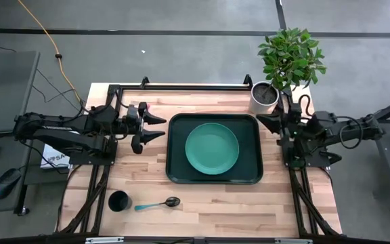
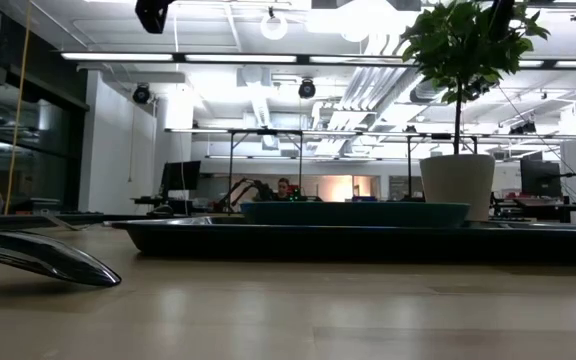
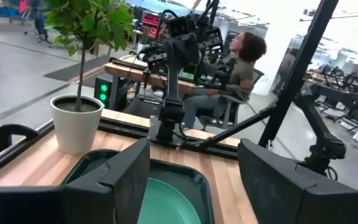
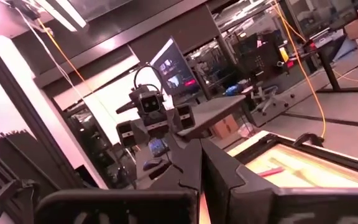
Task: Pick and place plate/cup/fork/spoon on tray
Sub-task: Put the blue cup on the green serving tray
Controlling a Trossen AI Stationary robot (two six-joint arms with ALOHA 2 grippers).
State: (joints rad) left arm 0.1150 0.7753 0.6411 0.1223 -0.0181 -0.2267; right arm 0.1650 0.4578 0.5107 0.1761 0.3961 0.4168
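resting at the middle of a dark green tray point(image 1: 179, 173), a round teal plate point(image 1: 212, 148) sits on a light wooden table point(image 1: 215, 203) between two dark robot arms. the left hand point(image 1: 160, 127) hovers just off the tray's left edge, its two fingers spread wide apart and holding nothing; from the left wrist view those fingers point(image 3: 126, 171) frame the tray point(image 3: 194, 180) and the plate point(image 3: 169, 202) ahead. a thin fork with a pink handle point(image 1: 145, 107) lies on the table beside the left arm, mostly hidden by it; in the right wrist view the same fork point(image 4: 267, 169) shows as a pink strip on the wood across the table. the right hand point(image 1: 261, 120) waits at the tray's right edge with its fingers pressed together, empty, and the right wrist view shows them point(image 4: 219, 171) meeting.

near the table's front left corner stands a small black cup point(image 1: 118, 201), and just to its right lies a spoon point(image 1: 156, 204) with a light teal handle and a dark oval bowl, well apart from the tray. the low view catches that spoon's bowl point(image 2: 43, 258) close up, with the tray's rim point(image 2: 368, 240) and plate point(image 2: 353, 213) beyond. a white pot holding a leafy plant point(image 1: 265, 96) stands at the tray's far right corner. a person point(image 3: 238, 71) is seated in the room behind the table.
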